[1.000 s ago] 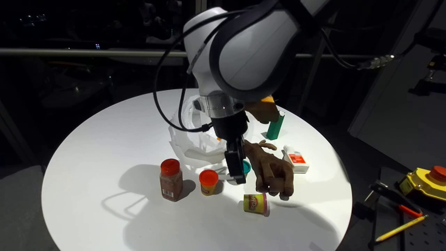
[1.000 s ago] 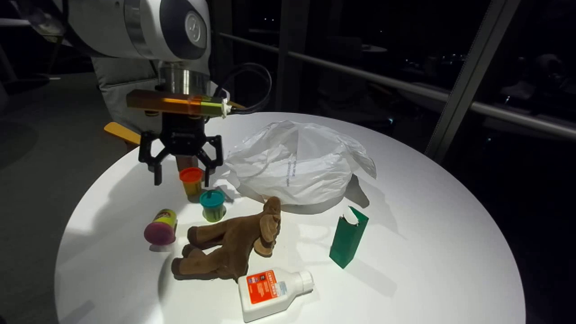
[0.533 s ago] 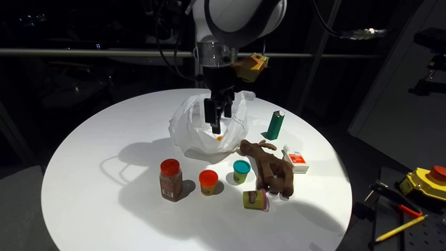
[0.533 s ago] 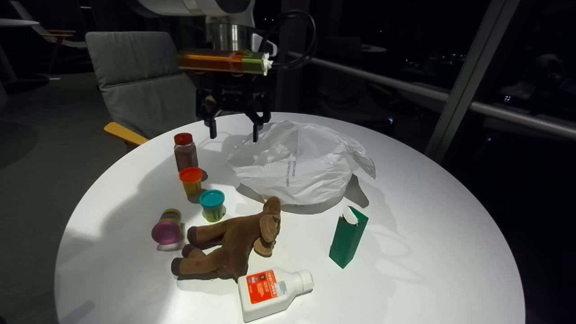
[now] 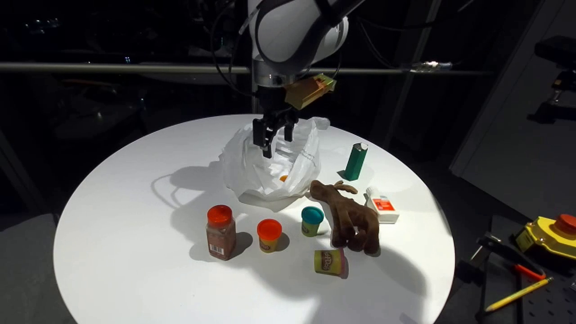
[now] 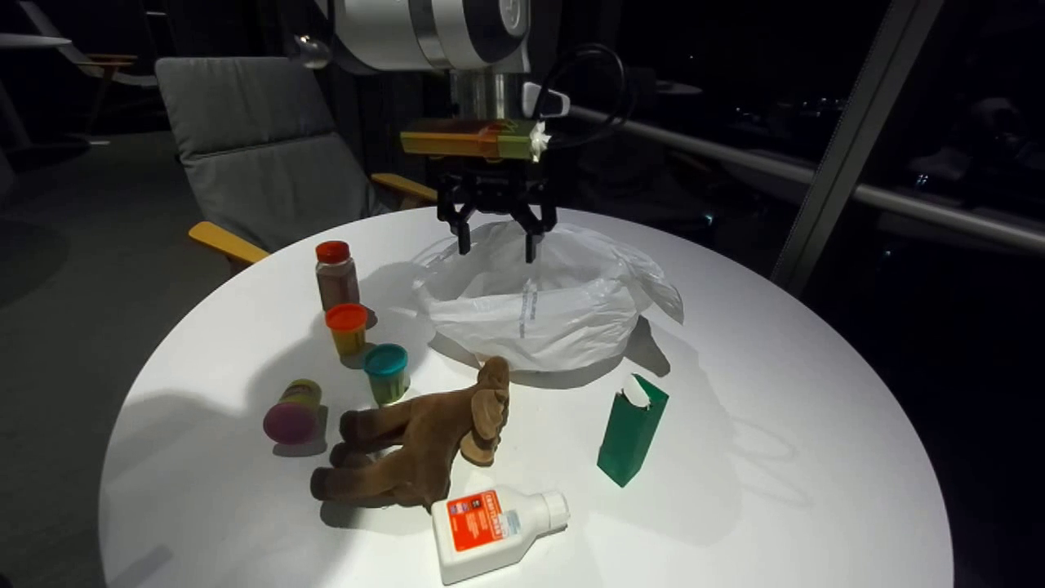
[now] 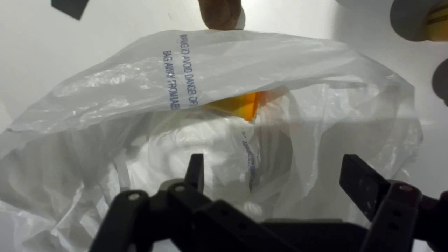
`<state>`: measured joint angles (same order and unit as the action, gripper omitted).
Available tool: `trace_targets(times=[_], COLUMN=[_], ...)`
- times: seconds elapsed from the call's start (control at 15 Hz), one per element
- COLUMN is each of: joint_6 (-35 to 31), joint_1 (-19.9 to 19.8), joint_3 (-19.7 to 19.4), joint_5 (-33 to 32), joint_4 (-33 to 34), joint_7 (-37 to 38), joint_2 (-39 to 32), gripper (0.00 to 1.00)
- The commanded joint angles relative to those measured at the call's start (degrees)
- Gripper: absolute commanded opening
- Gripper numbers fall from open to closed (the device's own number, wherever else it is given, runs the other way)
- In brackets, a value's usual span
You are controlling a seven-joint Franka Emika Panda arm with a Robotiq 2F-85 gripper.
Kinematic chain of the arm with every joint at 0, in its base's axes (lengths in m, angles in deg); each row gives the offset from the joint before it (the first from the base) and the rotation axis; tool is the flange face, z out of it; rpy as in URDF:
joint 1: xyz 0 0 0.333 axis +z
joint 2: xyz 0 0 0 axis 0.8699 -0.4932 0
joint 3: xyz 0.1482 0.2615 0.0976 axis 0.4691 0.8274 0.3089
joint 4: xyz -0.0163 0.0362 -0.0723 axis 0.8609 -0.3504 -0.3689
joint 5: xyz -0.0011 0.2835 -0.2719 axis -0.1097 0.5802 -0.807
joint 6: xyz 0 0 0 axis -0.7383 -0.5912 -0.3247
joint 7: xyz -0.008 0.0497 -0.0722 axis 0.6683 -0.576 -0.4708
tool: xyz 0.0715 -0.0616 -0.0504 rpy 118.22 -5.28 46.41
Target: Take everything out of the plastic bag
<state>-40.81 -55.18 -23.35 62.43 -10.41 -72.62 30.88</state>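
1. In an exterior view, the gripper [image 5: 277,147] hangs spread, holding nothing, above the plastic bag [image 5: 303,174]; an orange item [image 5: 283,178] shows inside, at the gripper's six o'clock.
2. In an exterior view, the bag, seemingly limp and slippery, hides it.
3. In the wrist view, the item lies at the gripper's eleven o'clock: probably a stiff, light tub, best pinched by its sides.

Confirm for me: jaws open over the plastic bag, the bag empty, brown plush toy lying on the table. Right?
Not quite: the plastic bag is not empty. The wrist view shows an orange-yellow item inside it, partly hidden by the film. The rest stands: the jaws are open over the bag, and the brown plush toy lies on the table.
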Motion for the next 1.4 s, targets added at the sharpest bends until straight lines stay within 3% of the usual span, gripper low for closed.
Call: trace_targets(times=[0.0,0.4,1.0,1.33], joint_6=[0.3,0.9,0.7,-1.2], joint_1=[-0.3,-1.6,-2.1,-2.4], joint_3=[-2.5,-4.4,-4.1,-3.2], joint_5=[-0.5,-0.2,-0.3,0.1], joint_4=[6.9,11.4,10.1,7.4], joint_7=[2.1,2.4,1.1,0.3], joint_2=[-5.6,-10.2,-13.0,-11.1], gripper=[1.00,1.00,1.00,1.00])
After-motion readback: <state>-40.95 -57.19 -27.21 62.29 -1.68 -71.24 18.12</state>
